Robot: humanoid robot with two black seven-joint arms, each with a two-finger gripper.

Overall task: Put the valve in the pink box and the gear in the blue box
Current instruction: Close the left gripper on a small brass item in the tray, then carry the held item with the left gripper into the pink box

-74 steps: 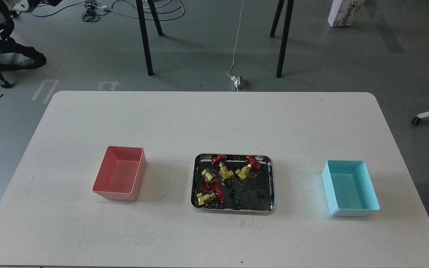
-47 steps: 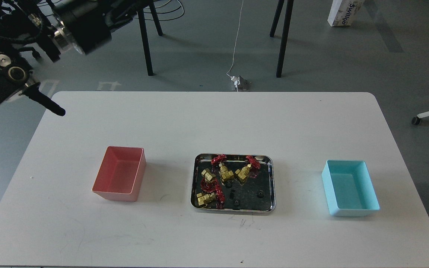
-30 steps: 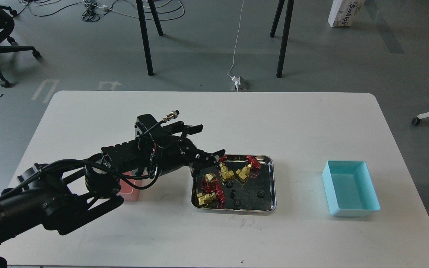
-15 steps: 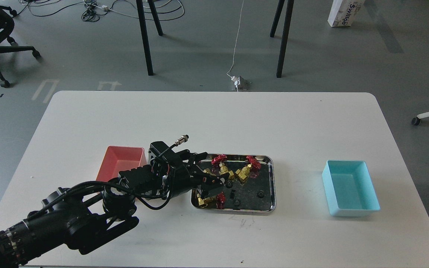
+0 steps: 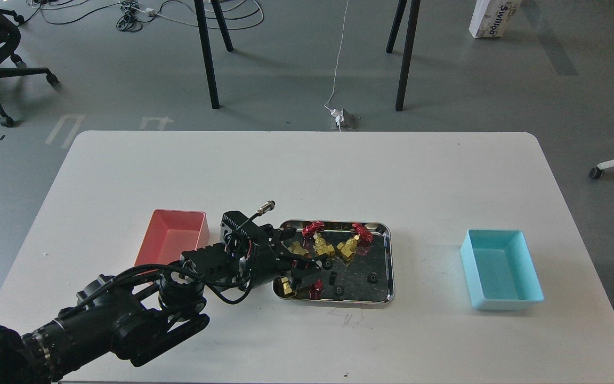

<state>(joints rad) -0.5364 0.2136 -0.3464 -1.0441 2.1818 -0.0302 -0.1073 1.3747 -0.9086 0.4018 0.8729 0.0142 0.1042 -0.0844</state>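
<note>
Several brass valves with red handwheels lie in a shiny steel tray: one near the back, one to its right, one at the front left corner. Another valve lies between the fingers of my left gripper, which is low over the tray's left side with its jaws apart. Small black gears lie on the tray floor. The pink box stands left of the tray, partly hidden by my arm. The blue box stands at the right, empty. The right gripper is out of view.
My left arm crosses the table's front left corner and the pink box's near side. Chair and table legs, cables and a power plug are on the floor beyond the table's far edge.
</note>
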